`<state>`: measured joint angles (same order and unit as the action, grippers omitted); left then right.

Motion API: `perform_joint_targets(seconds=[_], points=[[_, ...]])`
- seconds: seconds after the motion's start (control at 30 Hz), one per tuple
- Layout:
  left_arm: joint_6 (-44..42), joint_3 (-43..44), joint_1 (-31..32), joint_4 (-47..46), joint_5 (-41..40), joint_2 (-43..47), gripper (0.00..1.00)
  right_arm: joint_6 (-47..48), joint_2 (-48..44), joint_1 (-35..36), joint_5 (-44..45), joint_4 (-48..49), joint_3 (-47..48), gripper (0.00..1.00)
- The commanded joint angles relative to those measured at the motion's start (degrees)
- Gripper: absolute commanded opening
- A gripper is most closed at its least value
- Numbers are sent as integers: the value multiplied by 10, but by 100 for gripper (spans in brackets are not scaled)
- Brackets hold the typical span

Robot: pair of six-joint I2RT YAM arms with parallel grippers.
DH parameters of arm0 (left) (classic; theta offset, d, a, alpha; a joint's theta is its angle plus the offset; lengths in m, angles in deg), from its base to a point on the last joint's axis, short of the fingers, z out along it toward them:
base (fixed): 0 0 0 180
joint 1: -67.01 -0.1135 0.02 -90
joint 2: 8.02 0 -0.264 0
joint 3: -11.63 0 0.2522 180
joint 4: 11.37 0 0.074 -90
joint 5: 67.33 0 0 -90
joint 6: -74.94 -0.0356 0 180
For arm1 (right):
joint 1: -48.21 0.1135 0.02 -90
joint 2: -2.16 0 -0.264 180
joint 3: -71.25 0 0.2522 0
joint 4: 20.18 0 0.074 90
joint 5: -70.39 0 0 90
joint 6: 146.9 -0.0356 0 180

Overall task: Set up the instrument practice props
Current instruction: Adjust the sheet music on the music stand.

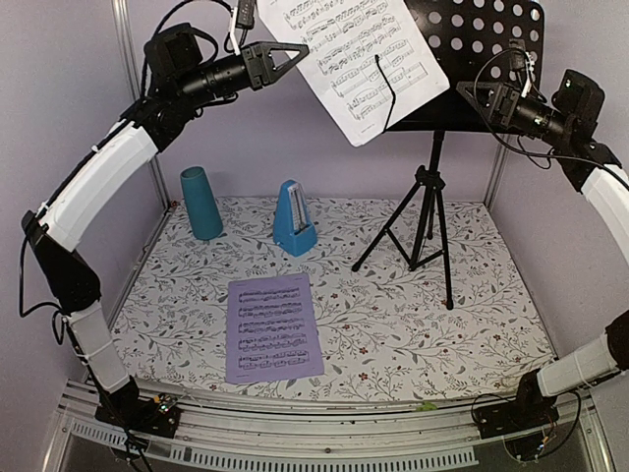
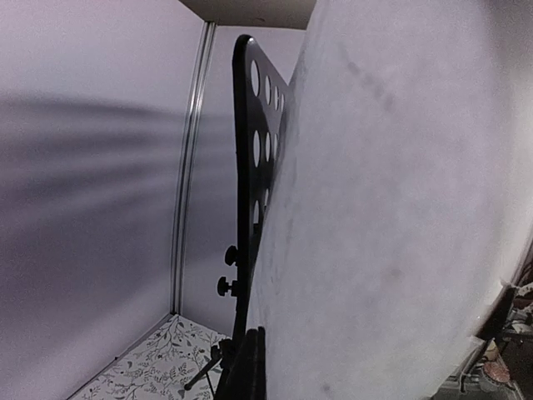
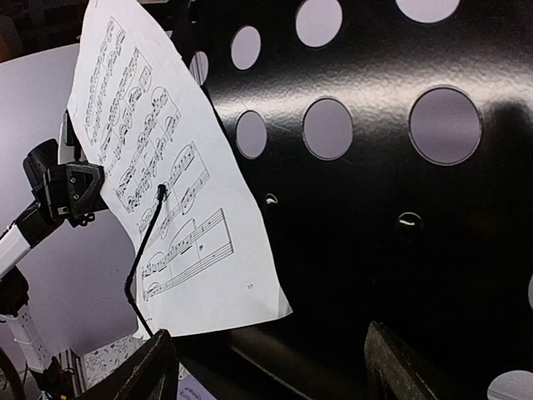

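Observation:
The black music stand (image 1: pixel 428 202) stands at the back right on its tripod. Its perforated tray (image 1: pixel 486 34) carries the white sheet-music page (image 1: pixel 359 59), tilted and overhanging the tray's left side, with a thin wire arm (image 3: pixel 143 250) across it. My left gripper (image 1: pixel 300 49) is shut on the page's left edge. In the left wrist view one dark finger (image 2: pixel 252 358) shows beside the page's blank back (image 2: pixel 391 208). My right gripper (image 3: pixel 275 367) is open in front of the tray's lower lip, holding nothing. The lavender page (image 1: pixel 273 326) lies flat at the front. The blue metronome (image 1: pixel 294 218) stands behind it.
A tall teal cup (image 1: pixel 201 204) stands at the back left near the frame post. The tripod legs (image 1: pixel 393 241) spread over the floral mat (image 1: pixel 393 324). Lilac walls close in the back and both sides.

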<state>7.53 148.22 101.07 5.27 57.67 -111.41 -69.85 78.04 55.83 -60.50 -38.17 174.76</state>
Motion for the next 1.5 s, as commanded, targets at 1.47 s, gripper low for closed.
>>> perform_joint_targets(seconds=[1.47], points=[[25,189,-20,32,64,-123,0,-265,118,-14,-132,189,89,65]])
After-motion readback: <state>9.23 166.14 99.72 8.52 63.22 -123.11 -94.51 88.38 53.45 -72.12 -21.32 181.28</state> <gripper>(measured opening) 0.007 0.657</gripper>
